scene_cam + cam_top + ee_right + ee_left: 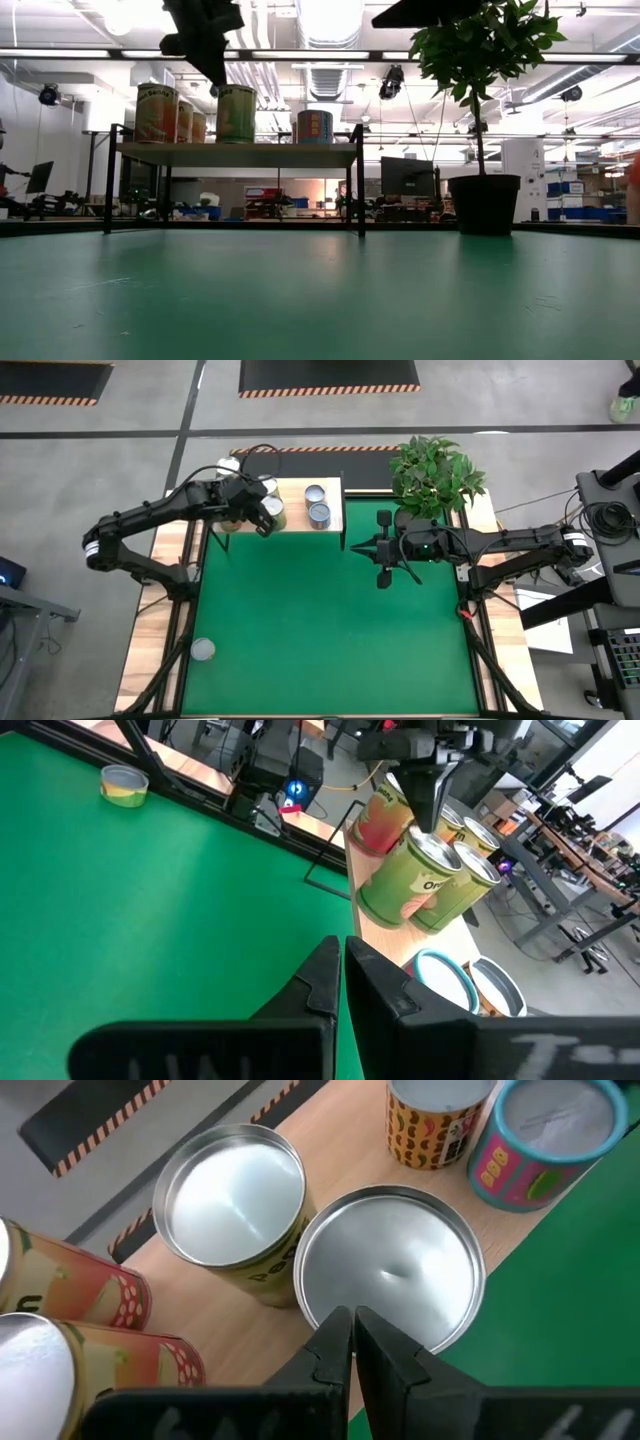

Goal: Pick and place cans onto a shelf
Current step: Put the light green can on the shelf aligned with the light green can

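Observation:
The shelf (325,488), with a light wood top and black legs (360,180), stands at the mat's far left. Several cans stand on it: two silver-topped ones (390,1275) (230,1190), two tan-and-red ones (90,1295), an orange-patterned one (440,1120) and a pink-and-teal one (545,1140). My left gripper (351,1325) is shut and points down over the nearer silver-topped can, green-labelled in the right wrist view (400,885). My right gripper (340,970) is shut and empty, above the mat right of the shelf (375,548). One low can (203,649) sits on the mat near the left front. My left gripper's shut fingertips (335,1330) stand over the rim (320,1315) of the silver-topped can's lid, coming from above and pointing down. Whether they touch the lid I cannot tell. The can stands upright on the shelf.
A potted plant (435,475) in a dark pot (484,203) stands at the mat's far right, beside my right arm. The green mat (330,630) lies open between the shelf and the near edge. Wooden table edges run along both sides.

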`<state>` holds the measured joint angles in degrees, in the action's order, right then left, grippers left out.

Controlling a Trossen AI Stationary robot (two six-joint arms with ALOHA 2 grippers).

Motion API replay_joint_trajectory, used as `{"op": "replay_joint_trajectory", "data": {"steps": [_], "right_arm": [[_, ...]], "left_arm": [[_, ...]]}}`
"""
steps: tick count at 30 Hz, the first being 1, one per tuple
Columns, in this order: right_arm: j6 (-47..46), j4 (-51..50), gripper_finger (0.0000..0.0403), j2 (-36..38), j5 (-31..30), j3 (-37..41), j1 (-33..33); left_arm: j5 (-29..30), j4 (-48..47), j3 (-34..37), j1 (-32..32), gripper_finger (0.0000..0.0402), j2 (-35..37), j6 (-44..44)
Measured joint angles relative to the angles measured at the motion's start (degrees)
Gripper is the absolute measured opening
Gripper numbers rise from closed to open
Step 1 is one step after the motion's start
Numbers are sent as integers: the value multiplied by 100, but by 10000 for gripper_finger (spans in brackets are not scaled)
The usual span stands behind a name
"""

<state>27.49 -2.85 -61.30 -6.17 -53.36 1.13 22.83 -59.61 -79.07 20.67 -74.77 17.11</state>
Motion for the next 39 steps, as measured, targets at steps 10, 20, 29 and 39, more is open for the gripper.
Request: {"op": "replay_joint_trajectory", "data": {"steps": [10,20,29,39], "right_arm": [[13,3,9,0,-2,0,0],[15,-19,9,0,-41,0,0],[-52,-104,9,0,-347,2,2],[-50,-116,9,0,-345,2,2]], "left_arm": [[9,648,2,-4,0,107,-884],[226,293,11,-2,0,-279,-666],[210,20,1,-154,0,-169,348],[159,6,-466,-337,0,-125,54]]}}
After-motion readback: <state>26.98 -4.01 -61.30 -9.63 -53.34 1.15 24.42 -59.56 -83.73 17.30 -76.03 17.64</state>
